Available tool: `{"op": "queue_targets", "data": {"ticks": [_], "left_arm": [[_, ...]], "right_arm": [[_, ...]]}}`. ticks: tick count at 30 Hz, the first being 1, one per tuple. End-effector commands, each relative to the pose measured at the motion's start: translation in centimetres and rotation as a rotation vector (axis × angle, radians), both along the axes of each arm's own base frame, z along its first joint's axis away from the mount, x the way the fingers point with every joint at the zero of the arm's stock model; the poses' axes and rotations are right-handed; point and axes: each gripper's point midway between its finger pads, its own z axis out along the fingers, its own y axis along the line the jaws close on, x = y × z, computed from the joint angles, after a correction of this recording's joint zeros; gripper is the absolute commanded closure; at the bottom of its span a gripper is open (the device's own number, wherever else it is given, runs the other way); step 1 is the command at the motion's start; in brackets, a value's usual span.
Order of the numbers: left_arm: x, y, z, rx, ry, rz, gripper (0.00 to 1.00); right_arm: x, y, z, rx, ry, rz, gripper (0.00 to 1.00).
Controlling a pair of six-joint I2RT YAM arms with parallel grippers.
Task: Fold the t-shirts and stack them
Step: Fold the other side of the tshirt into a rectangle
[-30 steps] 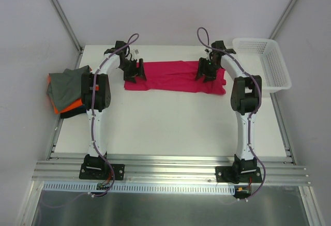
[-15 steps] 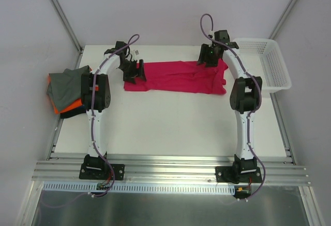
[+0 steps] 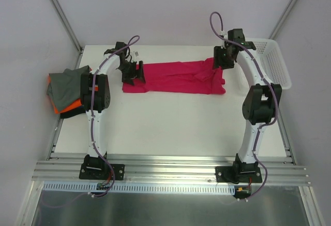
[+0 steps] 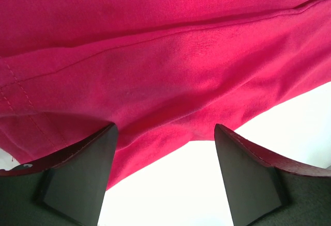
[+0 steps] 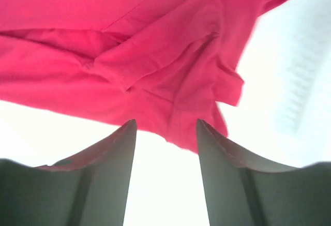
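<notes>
Just beyond the left fingers (image 4: 77,179) and right fingers (image 5: 103,179) (left spread wide, right about half open, both empty) lies the magenta t-shirt (image 3: 176,77).

Bare table (image 3: 170,127) lies open on the near side of the pink shirt (image 3: 176,77); the white basket (image 3: 274,68) stands just beside my right gripper (image 3: 221,63), and the shirt pile (image 3: 67,87) hems in my left arm (image 3: 96,95) on its outer side

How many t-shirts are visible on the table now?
4: a magenta-pink cloth t-shirt spread at back centre; a grey t-shirt, an orange t-shirt and a dark t-shirt piled at the left edge. More may be hidden there.
</notes>
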Motion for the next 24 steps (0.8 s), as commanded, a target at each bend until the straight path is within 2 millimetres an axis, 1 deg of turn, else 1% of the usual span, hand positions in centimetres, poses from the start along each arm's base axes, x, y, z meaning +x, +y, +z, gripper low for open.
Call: {"op": "queue_targets", "data": {"ticks": [1, 2, 3, 4, 6, 7, 8, 10, 12, 15, 16, 18, 19, 24], "left_arm": [[-0.8, 0.4, 1.4, 0.02, 0.005, 0.001, 0.23], [-0.7, 0.2, 1.6, 0.007, 0.004, 0.001, 0.23], [-0.7, 0.1, 1.6, 0.001, 0.008, 0.003, 0.23], [-0.6, 0.0, 1.7, -0.006, 0.007, 0.003, 0.23], [-0.5, -0.3, 1.9, -0.023, 0.008, 0.006, 0.23], [-0.5, -0.4, 2.0, -0.027, 0.009, 0.008, 0.23], [-0.5, -0.6, 2.2, -0.034, 0.008, 0.011, 0.23], [-0.4, -0.8, 2.5, -0.047, 0.006, 0.014, 0.23], [-0.4, -0.8, 2.7, -0.05, 0.006, 0.02, 0.23], [-0.4, -0.9, 3.1, -0.054, 0.002, 0.018, 0.23], [-0.4, -1.0, 3.0, -0.058, 0.003, 0.02, 0.23], [-0.4, -1.0, 3.1, -0.061, 0.003, 0.021, 0.23], [-0.4, -1.0, 3.2, -0.061, 0.002, 0.022, 0.23], [-0.3, -1.1, 3.4, -0.07, 0.002, 0.025, 0.23]], "right_arm": [[-2.4, -1.3, 3.8, -0.096, -0.062, 0.081, 0.49], [-3.0, -1.0, 3.8, -0.1, -0.052, 0.094, 0.54], [-3.6, -0.7, 3.4, -0.099, -0.031, 0.104, 0.56], [-4.6, -0.6, 2.4, -0.106, 0.003, 0.121, 0.57], [-5.8, 0.3, 1.3, -0.116, 0.041, 0.165, 0.59], [-6.9, 0.5, 0.1, -0.12, 0.089, 0.177, 0.62], [-7.4, 0.9, -0.4, -0.116, 0.105, 0.185, 0.65], [-8.6, 1.6, -1.8, -0.101, 0.164, 0.204, 0.66], [-9.7, 1.7, -3.7, -0.103, 0.224, 0.21, 0.67], [-10.3, 1.8, -5.6, -0.111, 0.281, 0.213, 0.68], [-10.3, 1.8, -5.9, -0.112, 0.287, 0.211, 0.68], [-9.9, 1.8, -6.0, -0.116, 0.287, 0.213, 0.68], [-9.8, 1.9, -6.4, -0.12, 0.295, 0.216, 0.68], [-9.4, 1.5, -6.8, -0.149, 0.294, 0.216, 0.69]]}}
